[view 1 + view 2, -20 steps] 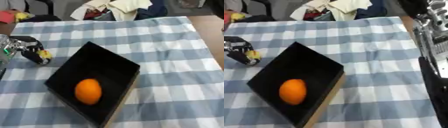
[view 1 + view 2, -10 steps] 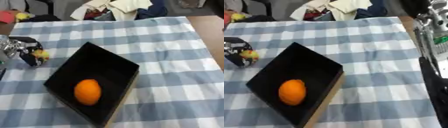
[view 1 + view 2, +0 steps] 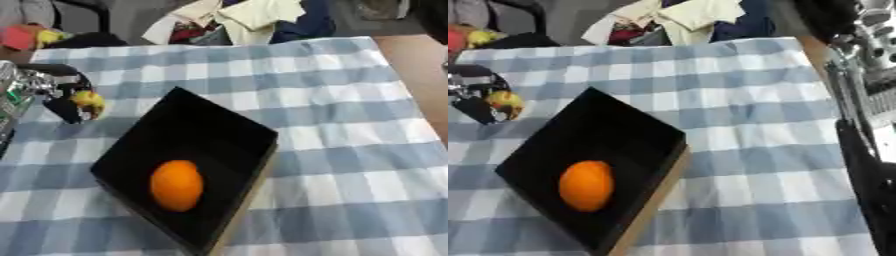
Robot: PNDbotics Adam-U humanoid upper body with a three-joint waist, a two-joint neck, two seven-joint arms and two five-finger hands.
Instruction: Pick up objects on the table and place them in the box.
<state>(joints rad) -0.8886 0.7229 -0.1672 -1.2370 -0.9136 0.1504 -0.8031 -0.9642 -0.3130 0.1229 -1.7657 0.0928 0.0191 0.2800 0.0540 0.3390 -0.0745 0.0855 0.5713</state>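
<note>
Orange (image 3: 176, 184) already sits in the black box (image 3: 214, 125), near end. Left hand (image 3: 54, 95) at the box's left rim, fingers curled round a small yellow object (image 3: 89, 101), held just outside and beside the far-left wall. Box opening lies right of and slightly nearer than the hand, so next move looks like a short carry rightward. Right hand: only arm visible at the right edge, fingers unclear.
</note>
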